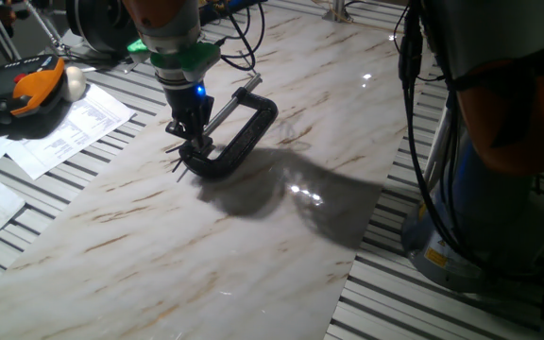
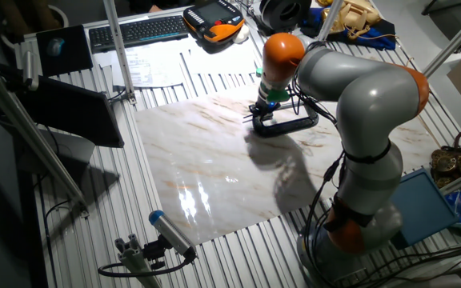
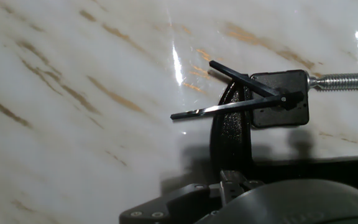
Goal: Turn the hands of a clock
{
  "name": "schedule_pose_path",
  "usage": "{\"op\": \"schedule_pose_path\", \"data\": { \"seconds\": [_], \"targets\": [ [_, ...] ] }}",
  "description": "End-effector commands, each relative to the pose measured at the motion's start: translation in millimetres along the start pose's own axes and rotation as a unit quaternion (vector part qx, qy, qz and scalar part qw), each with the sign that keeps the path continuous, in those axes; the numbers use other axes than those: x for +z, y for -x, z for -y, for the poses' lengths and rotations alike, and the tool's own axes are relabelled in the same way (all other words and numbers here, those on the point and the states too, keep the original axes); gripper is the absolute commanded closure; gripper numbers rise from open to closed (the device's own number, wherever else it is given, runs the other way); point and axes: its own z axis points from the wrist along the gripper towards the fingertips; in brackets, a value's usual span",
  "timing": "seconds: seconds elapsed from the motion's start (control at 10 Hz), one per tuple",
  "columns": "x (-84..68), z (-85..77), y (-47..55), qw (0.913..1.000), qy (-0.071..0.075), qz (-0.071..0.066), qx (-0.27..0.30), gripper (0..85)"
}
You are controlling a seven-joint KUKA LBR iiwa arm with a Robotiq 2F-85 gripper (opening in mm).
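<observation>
- The hands (image 3: 229,107), two thin dark rods, fan out leftward from their pivot over the marble slab (image 3: 73,93); in the hand view the longer one runs nearly level and the shorter one slants up and left. They look slender enough to bend, so I judge that a push landing near a tip, or pressing down instead of sideways, could bow a rod.
- The clock (image 3: 280,99) is a small black block held at one end of the black C-clamp (image 1: 244,137), which is held up above the slab. Nothing visibly pins the clamp down, so a hard sideways sweep may slide or spin the whole clamp rather than turn the rods.
- The steel screw rod (image 3: 347,81) runs off the right edge of the hand view, its far end cut off.
- The gripper (image 1: 189,140) hangs directly over the clock end of the clamp. Its fingers are dark against the dark clamp in both fixed views and cut off at the bottom of the hand view, so I cannot tell whether they touch a rod, but they are closed.
</observation>
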Motion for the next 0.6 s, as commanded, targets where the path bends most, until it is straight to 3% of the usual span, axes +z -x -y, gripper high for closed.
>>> {"op": "schedule_pose_path", "data": {
  "seconds": [0.0,0.2,0.5],
  "targets": [
    [0.0,0.0,0.0,1.0,-0.003,0.0,-0.004,85.0],
    [0.0,0.0,0.0,0.9994,0.005,-0.011,-0.033,85.0],
    [0.0,0.0,0.0,0.999,0.0,-0.004,-0.045,85.0]
  ]
}}
